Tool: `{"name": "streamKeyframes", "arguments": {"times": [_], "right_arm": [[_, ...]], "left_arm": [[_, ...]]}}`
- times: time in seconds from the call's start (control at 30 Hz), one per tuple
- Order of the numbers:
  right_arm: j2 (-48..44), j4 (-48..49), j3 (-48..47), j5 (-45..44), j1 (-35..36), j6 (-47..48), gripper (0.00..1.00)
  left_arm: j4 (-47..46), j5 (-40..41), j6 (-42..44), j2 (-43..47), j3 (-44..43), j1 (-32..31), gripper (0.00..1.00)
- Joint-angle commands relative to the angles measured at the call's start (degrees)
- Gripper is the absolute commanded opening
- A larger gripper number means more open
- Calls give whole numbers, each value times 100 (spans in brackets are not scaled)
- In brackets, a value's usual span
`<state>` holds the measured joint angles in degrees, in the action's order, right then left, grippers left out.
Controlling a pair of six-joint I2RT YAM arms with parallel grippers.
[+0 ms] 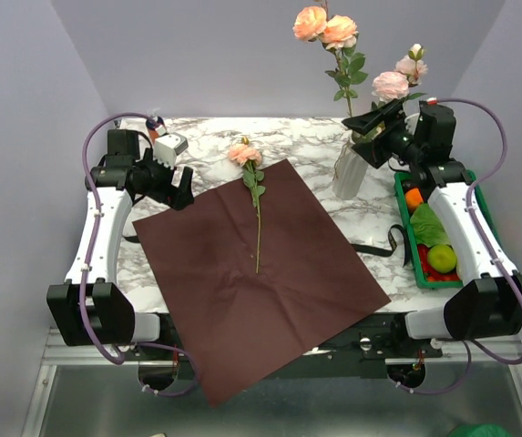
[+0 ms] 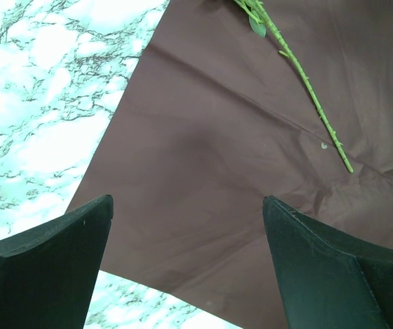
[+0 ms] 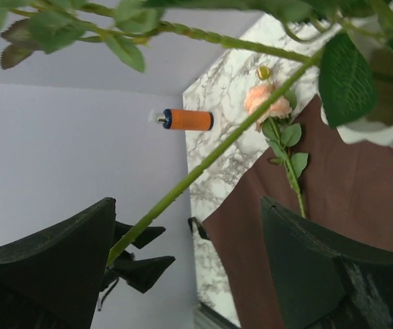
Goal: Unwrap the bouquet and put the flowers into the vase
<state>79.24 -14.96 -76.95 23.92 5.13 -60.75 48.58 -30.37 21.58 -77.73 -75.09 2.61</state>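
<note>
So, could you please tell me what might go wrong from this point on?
1. A flower stem runs through the open right gripper beside the vase; pulling away could snag leaves and tip the slim vase.
2. One rose lies flat on the paper; a grasp might pinch the paper too.
3. The paper overhangs the near edge of the table, so it may slide.

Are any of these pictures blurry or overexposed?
Top view: sharp, evenly lit, the paper matte without glare. Left wrist view: the marble table washes out nearly white. Right wrist view: leaves close to the lens are soft; the lying rose is clearer.
</note>
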Motion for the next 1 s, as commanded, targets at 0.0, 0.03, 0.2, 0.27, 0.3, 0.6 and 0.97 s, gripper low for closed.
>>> {"name": "streamKeyframes", "arguments": {"times": [0.0, 0.03, 0.2, 0.27, 0.3, 0.6, 0.97], "right_arm": [[-322, 564, 469, 368, -47, -1086, 92], [-330, 704, 540, 333, -47, -1201, 92], [-278, 1741, 1067, 394, -47, -2097, 92], [-252, 1891, 1103, 307, -47, -2195, 89], [-243, 1909, 1094, 271, -55, -2265, 87], [-137, 2225, 1033, 209, -38, -2766, 51], [-23, 2340, 1305, 131, 6, -3030, 59]], "left_arm": [[-77, 93, 100, 223, 56, -15, 99], [-68, 93, 109, 224, 47, -15, 99], [11, 119, 144, 302, -6, -15, 99], [38, 154, 171, 311, -41, -24, 99], [55, 172, 188, 329, -50, -15, 99], [126, 207, 162, 347, -190, -24, 99], [213, 242, 171, 470, -269, -24, 99]]}}
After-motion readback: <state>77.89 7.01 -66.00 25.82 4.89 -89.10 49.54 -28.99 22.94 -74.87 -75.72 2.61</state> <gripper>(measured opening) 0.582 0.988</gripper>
